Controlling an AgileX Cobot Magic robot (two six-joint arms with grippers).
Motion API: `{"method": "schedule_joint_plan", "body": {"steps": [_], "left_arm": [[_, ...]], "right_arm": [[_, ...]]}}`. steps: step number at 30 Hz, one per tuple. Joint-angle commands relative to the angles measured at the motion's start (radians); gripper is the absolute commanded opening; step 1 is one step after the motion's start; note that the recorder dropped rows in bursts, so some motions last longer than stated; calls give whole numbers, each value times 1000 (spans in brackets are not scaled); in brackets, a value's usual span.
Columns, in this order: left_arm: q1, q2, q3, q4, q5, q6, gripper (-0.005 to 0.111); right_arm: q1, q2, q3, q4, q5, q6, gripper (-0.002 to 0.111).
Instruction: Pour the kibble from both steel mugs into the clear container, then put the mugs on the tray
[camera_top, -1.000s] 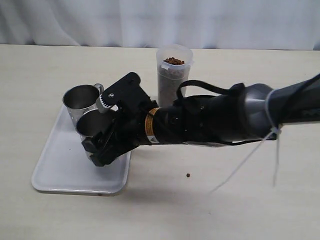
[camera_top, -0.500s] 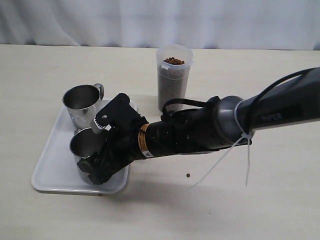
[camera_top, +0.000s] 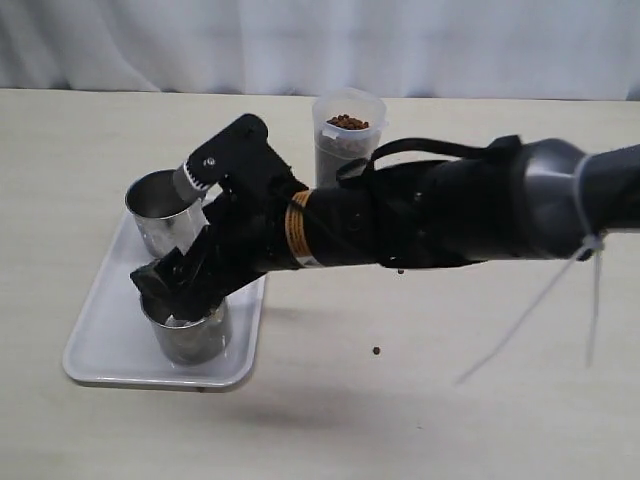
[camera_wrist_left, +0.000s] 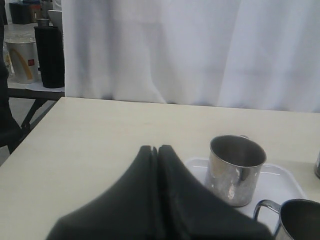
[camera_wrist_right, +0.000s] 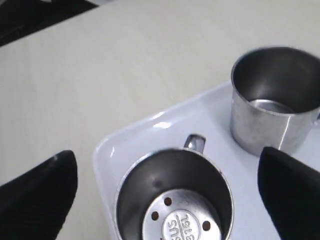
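Lying on beige tabletop (camera_top: 100, 140): two kibble pellets (camera_top: 376, 351); white curtain (camera_top: 300, 45) behind.

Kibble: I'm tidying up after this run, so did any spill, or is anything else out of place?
Two stray pellets lie on the bare table, off the tray and outside the clear container. Both steel mugs stand upright on the tray.

The right arm (camera_top: 440, 215) hangs across the middle of the bench (camera_top: 480, 410), and its wide claw (camera_top: 175, 295) covers the near mug (camera_top: 192, 338). The far mug (camera_top: 155, 210) stands just behind on the tray (camera_top: 105, 350). Bare room lies far left and near right.
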Motion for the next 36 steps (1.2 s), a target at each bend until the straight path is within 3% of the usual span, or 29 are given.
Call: {"method": "schedule_joint_plan", "body": {"steps": [1,3,5,7,8,15,23,36], "left_arm": [[1,-3,3,1,-15,-8,0],[1,-3,3,1,-15,-8,0],[1,-3,3,1,-15,-8,0],[1,-3,3,1,-15,-8,0],[1,-3,3,1,-15,-8,0],[1,-3,3,1,-15,-8,0],[1,-3,3,1,-15,-8,0],[1,-3,3,3,-20,-8,0]], "right_arm": [[2,-144,33,-228,22,219,94],[2,-226,63,-340,80,354,78],[2,-306,108,-447,149,478,48],[2,-400,180,-526,206,546,9],[2,-439,215,-529,222,557,5],[2,-766,543,-422,484,576,4],[2,-1091,777,-422,557,616,4],[2,-1415,850,-352,519,643,4]]}}
